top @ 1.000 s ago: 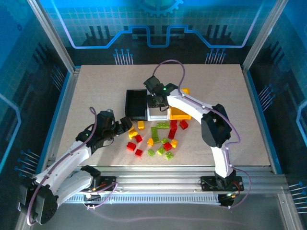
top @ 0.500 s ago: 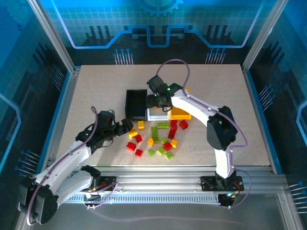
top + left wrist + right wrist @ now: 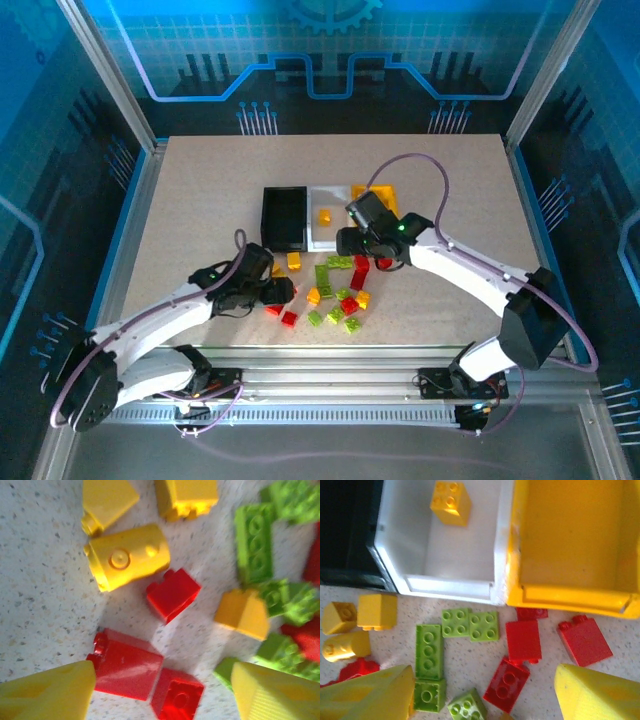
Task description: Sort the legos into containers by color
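The legos (image 3: 335, 292) lie in a loose pile of red, yellow and lime green in front of the containers. The black bin (image 3: 283, 217), the white bin (image 3: 330, 232) and the yellow bin (image 3: 388, 198) stand in a row. One yellow brick (image 3: 450, 502) lies in the white bin (image 3: 460, 555). My left gripper (image 3: 162, 695) is open low over the pile's left edge, straddling two red bricks (image 3: 125, 662). My right gripper (image 3: 482, 695) is open above green bricks (image 3: 429, 652) and a red brick (image 3: 506, 684), just in front of the bins.
The yellow bin (image 3: 570, 535) and the black bin (image 3: 345, 530) look empty where visible. Yellow bricks (image 3: 127, 555) lie just beyond the left gripper. Bare tabletop (image 3: 200, 180) surrounds the bins and the pile.
My right gripper opened over the white bin, left a yellow brick there and drew back toward the pile. My left arm swung right onto the red bricks and its jaws narrowed.
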Robot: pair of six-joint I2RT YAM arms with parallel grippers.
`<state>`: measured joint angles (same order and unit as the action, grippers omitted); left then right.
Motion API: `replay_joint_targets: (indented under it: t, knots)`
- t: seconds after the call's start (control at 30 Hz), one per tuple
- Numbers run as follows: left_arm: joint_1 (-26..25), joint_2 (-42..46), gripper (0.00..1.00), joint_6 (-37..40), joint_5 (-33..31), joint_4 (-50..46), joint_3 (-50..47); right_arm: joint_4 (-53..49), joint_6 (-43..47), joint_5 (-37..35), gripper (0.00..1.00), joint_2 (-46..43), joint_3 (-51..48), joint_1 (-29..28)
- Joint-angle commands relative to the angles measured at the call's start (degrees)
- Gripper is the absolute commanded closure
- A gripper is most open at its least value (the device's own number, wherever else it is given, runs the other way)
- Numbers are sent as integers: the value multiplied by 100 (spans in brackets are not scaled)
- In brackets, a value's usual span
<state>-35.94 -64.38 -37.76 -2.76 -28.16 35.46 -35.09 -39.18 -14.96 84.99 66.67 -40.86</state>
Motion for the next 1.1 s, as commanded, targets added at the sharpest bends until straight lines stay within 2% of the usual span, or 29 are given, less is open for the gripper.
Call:
replay_joint_targets:
  t: [0.0,0.17,0.33,0.53,0.7,0.83,0.93,1.07]
  knots:
    - [-178,-363,32,155,-564,-238,-6,213,-163,-125,25,-327,-123,-14]
    - [-357,-684,36,216,-801,-175,76,238,-204,-173,24,-556,-257,26]
    - [-459,-1098,35,176,-937,-212,102,288,-238,-195,24,-727,-400,100]
    - [-658,-1252,46,101,-1016,-159,57,296,-250,-200,24,-804,-445,218]
    - [-657,-1006,60,109,-1107,-289,146,303,-261,-183,24,-878,-471,306]
    - [-641,-331,63,217,-1452,-659,567,293,-263,-183,24,-931,-504,333]
    - [-320,20,62,399,-1639,-547,1043,347,-296,-156,24,-923,-571,352]
    - [489,-560,62,492,-1399,54,1809,424,-380,-130,24,-832,-660,395]
